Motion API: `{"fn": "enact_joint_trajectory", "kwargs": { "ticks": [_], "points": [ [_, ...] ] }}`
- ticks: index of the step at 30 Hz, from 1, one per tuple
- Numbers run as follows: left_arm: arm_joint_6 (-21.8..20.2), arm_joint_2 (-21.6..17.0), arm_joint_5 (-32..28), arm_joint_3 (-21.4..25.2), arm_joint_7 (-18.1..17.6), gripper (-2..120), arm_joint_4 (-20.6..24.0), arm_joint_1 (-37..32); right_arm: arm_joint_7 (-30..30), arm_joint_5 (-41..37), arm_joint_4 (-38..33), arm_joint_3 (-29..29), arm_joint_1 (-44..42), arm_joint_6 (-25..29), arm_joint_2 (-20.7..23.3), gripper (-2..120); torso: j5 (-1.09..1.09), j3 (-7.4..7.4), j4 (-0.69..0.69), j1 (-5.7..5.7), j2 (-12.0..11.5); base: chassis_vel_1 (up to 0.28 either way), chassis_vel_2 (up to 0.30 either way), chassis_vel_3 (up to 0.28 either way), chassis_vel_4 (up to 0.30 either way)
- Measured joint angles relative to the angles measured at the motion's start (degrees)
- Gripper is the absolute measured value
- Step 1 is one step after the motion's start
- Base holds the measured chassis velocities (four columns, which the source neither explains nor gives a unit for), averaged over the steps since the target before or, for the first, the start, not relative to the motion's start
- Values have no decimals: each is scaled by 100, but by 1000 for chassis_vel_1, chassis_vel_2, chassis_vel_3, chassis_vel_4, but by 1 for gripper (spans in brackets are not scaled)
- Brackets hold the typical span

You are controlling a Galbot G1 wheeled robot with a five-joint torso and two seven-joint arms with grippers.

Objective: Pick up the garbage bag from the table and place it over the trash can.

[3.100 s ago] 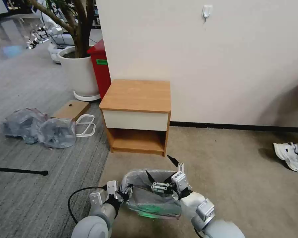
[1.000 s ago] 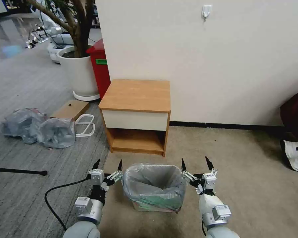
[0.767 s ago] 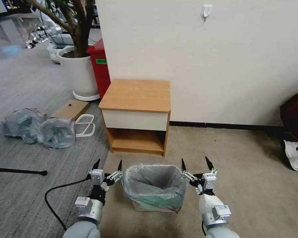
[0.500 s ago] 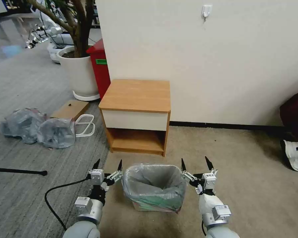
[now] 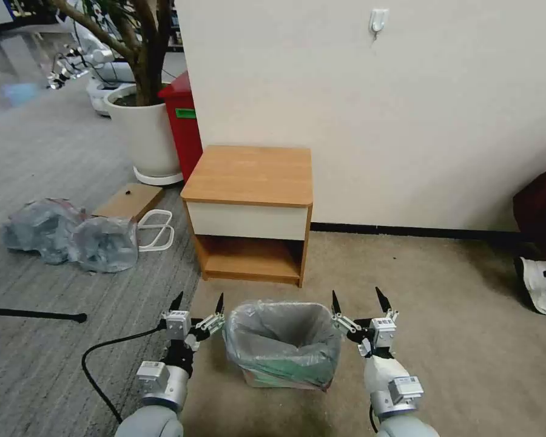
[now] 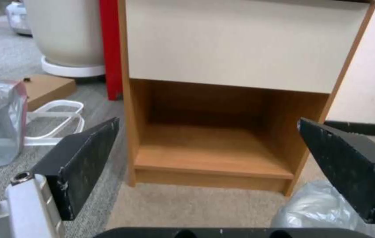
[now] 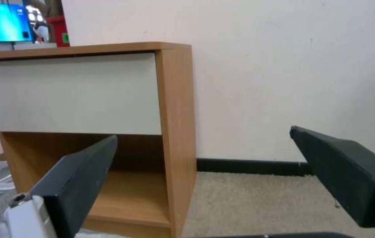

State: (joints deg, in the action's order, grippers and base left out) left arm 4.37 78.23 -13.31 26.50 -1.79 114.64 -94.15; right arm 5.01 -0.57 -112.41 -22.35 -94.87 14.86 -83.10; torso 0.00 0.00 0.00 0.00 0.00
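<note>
garbage bag point(image 5: 283, 340) on trash can point(image 5: 267, 377) — unchanged

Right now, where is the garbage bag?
In the head view the garbage bag lines the trash can on the carpet, in front of the table, between the open left end effector and right end effector.

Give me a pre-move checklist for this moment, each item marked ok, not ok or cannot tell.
1. Garbage bag lines the trash can, its top folded over the rim: ok.
2. Left gripper open, beside the can on the robot's left, clear of the bag: ok.
3. Right gripper open, beside the can on the robot's right, clear of the bag: ok.
4. Trash can upright on the carpet in front of the table: ok.
5. Bag seated evenly on the can's near rim: cannot tell.
6. Black cable lies on the floor by the left arm, a possible snag: not ok.
</note>
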Motion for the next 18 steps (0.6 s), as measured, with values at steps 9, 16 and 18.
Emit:
{"fn": "enact_joint_trajectory", "kwargs": {
  "ticks": [9, 16, 18],
  "points": [
    [0, 0, 0, 0, -1, 100, 0, 0, 0, 0, -1, 0, 0, 0, 0, 100, 0, 0, 0, 0, 0, 0, 0, 0, 0],
    [-1, 0, 0, 0, -1, 100, 1, 0, 0, 0, -1, 1, 0, 0, 0, 100, 0, 0, 0, 0, 0, 0, 0, 0, 0],
    [-1, 0, 0, 0, -1, 100, 1, 0, 0, 0, -1, 1, 0, -1, 0, 100, 0, 0, 0, 0, 0, 0, 0, 0, 0]
  ]
}}
